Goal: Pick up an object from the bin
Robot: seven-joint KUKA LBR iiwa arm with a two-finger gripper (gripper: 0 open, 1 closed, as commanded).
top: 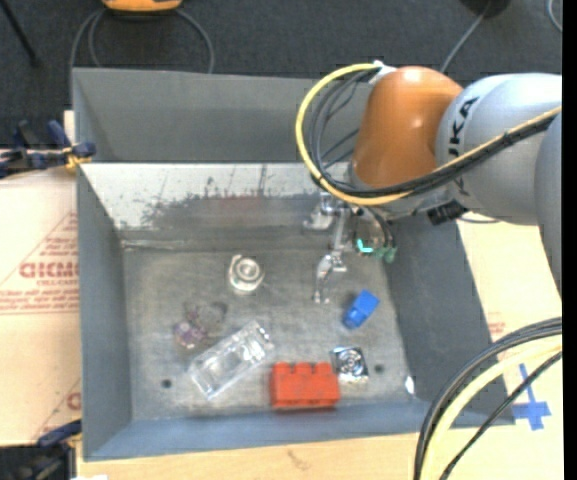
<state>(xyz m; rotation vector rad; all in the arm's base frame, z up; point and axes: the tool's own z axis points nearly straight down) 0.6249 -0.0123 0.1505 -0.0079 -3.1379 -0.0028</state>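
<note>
My gripper hangs below the orange cover over the right middle of the bin floor. A small blue block lies just to its lower right, apart from it. A round silver-white cap sits to its left, further off. A crumpled shiny foil piece lies lower down, past the blue block.
A red toy brick lies near the front wall. Left of it are a clear plastic box and a small purple see-through thing. The arm with its cables covers the bin's back right corner.
</note>
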